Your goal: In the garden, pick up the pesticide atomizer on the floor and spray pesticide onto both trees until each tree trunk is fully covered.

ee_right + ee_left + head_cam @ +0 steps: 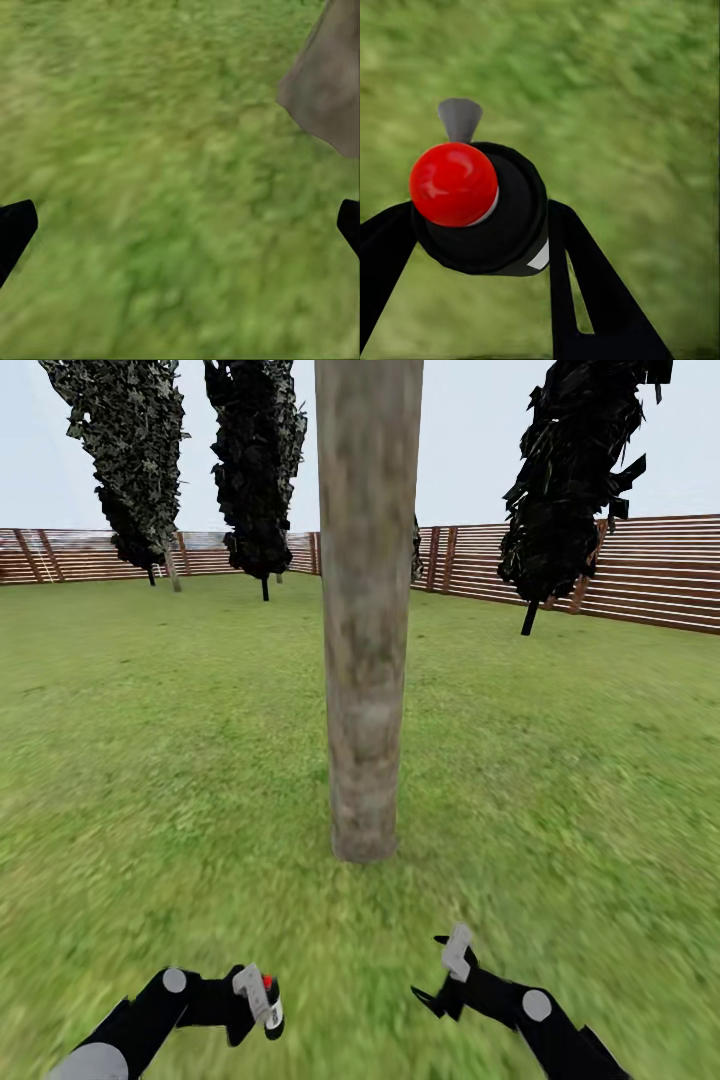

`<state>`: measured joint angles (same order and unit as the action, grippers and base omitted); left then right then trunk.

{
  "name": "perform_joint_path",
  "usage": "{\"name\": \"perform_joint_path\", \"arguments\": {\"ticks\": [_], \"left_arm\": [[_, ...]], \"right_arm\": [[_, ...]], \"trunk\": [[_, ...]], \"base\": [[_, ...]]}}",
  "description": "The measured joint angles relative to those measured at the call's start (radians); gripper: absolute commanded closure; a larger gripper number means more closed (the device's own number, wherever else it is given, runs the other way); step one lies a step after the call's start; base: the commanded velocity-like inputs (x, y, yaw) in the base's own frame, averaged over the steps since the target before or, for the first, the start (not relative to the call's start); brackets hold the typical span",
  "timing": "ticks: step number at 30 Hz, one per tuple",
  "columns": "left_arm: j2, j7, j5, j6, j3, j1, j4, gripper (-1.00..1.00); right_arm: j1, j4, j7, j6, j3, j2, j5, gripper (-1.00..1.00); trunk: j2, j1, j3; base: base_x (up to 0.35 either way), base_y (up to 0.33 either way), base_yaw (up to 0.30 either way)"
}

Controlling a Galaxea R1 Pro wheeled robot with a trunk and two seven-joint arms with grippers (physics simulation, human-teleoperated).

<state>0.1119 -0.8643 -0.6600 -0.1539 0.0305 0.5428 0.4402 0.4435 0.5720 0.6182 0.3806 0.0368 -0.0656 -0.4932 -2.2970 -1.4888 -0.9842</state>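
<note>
So the left gripper [480, 225] is clutching the pesticide atomizer [472, 202] just short of the tree trunk [367, 610], the right gripper [440, 970] gaping empty nearby. Pickup looks done; spraying the trunk seems left.

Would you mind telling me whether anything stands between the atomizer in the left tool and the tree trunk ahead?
Nothing visible does: only open lawn lies between the atomizer, held in the left tool, and the tree trunk.

Flat, even daylight without shadows; grass [150, 780] renders blurry.
</note>
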Motion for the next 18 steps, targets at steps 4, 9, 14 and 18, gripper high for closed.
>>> {"name": "perform_joint_path", "arguments": {"ticks": [4,9,14,18], "left_arm": [[0.001,-0.057,-0.079,0.033,0.000,0.012,0.000,1.00],[0.003,-0.050,-0.078,0.033,0.001,0.012,0.000,1.00],[0.004,-0.022,-0.078,0.032,-0.003,0.014,-0.001,1.00],[0.003,0.000,-0.078,0.032,-0.006,0.016,-0.001,1.00]], "right_arm": [[0.014,0.001,0.075,-0.003,0.006,-0.001,-0.001,-1.00],[0.014,0.001,0.075,-0.004,0.008,-0.005,0.000,-1.00],[0.014,-0.007,0.075,-0.003,0.008,0.019,0.001,-1.00],[0.014,-0.006,0.075,-0.003,0.008,0.021,0.001,-1.00]], "trunk": [[0.000,0.000,0.000],[0.000,0.000,0.000],[0.000,0.000,0.000],[0.000,0.000,0.000]], "base": [[0.000,0.000,0.000],[0.000,0.000,0.000],[0.000,0.000,0.000],[0.000,0.000,0.000]]}}
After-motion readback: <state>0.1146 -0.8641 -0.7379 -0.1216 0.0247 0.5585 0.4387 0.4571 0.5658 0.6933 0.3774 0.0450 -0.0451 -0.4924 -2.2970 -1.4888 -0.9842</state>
